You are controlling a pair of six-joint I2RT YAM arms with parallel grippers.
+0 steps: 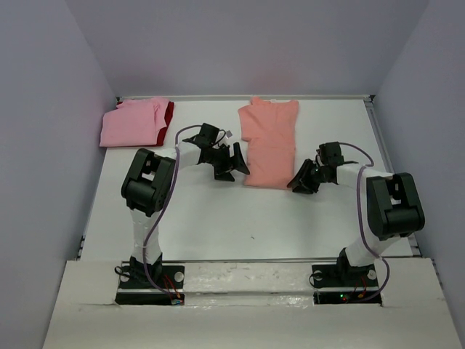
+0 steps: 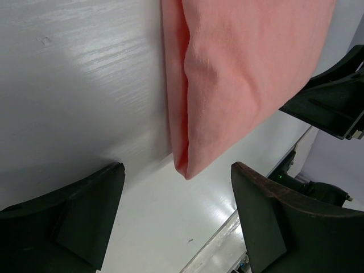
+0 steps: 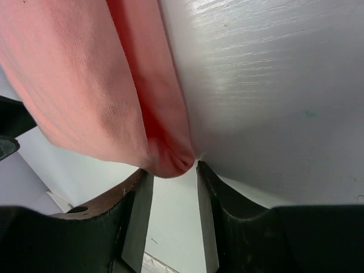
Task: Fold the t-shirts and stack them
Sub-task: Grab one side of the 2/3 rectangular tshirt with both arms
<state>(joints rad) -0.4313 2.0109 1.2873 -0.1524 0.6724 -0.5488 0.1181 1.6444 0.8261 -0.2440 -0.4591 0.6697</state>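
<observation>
Salmon shirt [image 1: 269,142] lies as long folded strip, middle of surface [image 1: 218,218]. Left end effector [image 1: 234,163] wide over near-left corner. Right end effector [image 1: 301,180] narrow at near-right corner, grip unclear. Likely positioned for next fold. Pink shirt [image 1: 131,123] stacked on dark red shirt [image 1: 169,113], far left.

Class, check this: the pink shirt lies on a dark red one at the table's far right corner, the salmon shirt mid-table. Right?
No: the top view shows the pink shirt, on the dark red one, at the far left corner. The salmon shirt is mid-table, as stated.
</observation>
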